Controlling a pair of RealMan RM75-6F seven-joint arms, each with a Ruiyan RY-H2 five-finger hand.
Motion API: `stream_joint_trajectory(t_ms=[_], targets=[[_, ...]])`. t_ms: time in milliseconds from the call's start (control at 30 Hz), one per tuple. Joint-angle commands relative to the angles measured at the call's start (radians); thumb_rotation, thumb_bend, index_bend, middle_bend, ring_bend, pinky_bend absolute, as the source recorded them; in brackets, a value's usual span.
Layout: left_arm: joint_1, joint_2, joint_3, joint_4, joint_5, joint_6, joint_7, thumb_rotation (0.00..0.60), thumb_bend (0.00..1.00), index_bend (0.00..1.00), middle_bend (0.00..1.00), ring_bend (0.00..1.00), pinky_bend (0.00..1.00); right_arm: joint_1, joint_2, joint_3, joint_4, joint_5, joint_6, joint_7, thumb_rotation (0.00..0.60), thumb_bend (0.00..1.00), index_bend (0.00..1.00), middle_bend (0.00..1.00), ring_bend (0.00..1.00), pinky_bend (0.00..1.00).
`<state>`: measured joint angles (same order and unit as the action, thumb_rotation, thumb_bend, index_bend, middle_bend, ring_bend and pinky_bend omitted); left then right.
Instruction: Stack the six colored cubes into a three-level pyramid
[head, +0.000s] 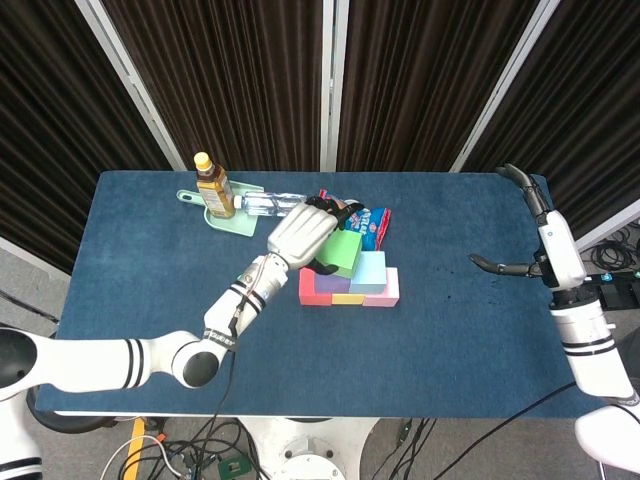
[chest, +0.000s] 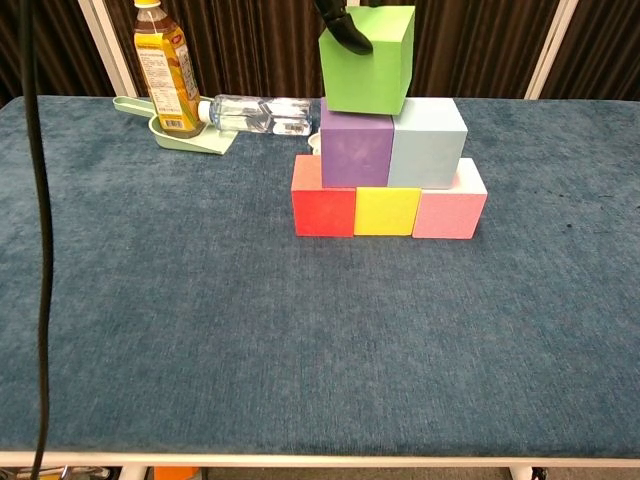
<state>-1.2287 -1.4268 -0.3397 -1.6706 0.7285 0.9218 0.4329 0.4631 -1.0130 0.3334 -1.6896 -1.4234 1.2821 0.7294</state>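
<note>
The last step is in hand: capping the pyramid; the left hand (head: 303, 232) grips the pale green foam cube (chest: 367, 58) and holds it over the second tier, slightly tilted and biased toward the matte purple cube (chest: 355, 146) rather than centred on the seam with the pale blue cube (chest: 428, 142). Beneath sit the red cube (chest: 323, 208), the yellow cube (chest: 387, 210) and the pink cube (chest: 449, 212) on the blue cloth table (chest: 200, 330). The next move likely calls for a small shift toward three o'clock, levelling, then lowering before release. In the chest view a dark fingertip (chest: 350, 35) lies on the green cube's face at eleven o'clock. The right hand (head: 530, 240) hangs empty at the table's three o'clock edge, fingers spread.
</note>
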Motion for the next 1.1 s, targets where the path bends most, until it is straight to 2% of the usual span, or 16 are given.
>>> stream_joint_trajectory(t_ms=[33, 267, 533, 700, 867, 1100], targets=[[0.003, 0.007, -0.005, -0.008, -0.009, -0.004, -0.012, 0.6, 0.19, 0.13, 0.6, 0.22, 0.24, 0.001, -0.002, -0.001, 0.002, 0.0, 0.0, 0.001, 0.6, 0.02, 0.0, 0.09, 0.0, 0.0], [0.007, 0.022, 0.002, -0.019, -0.025, -0.009, -0.023, 0.6, 0.19, 0.13, 0.6, 0.22, 0.24, 0.004, -0.007, -0.005, 0.004, 0.001, -0.004, -0.005, 0.6, 0.02, 0.0, 0.09, 0.0, 0.0], [0.004, -0.005, 0.015, 0.0, -0.041, 0.001, -0.019, 0.6, 0.19, 0.13, 0.58, 0.26, 0.25, 0.008, -0.01, -0.009, 0.007, 0.001, -0.014, 0.015, 0.6, 0.02, 0.0, 0.1, 0.0, 0.0], [0.009, -0.007, 0.011, 0.002, -0.021, -0.014, -0.05, 0.6, 0.16, 0.13, 0.49, 0.26, 0.26, 0.01, -0.001, -0.009, 0.013, 0.003, -0.026, 0.051, 0.6, 0.02, 0.0, 0.1, 0.0, 0.0], [0.011, -0.001, 0.013, 0.001, -0.002, -0.026, -0.064, 0.6, 0.14, 0.12, 0.36, 0.21, 0.26, 0.011, -0.004, -0.012, 0.028, 0.012, -0.037, 0.072, 0.6, 0.02, 0.0, 0.1, 0.0, 0.0], [0.017, 0.001, 0.009, 0.003, 0.008, -0.022, -0.084, 0.6, 0.09, 0.11, 0.26, 0.17, 0.25, 0.011, -0.007, -0.016, 0.037, 0.011, -0.04, 0.078, 0.6, 0.02, 0.0, 0.09, 0.0, 0.0]])
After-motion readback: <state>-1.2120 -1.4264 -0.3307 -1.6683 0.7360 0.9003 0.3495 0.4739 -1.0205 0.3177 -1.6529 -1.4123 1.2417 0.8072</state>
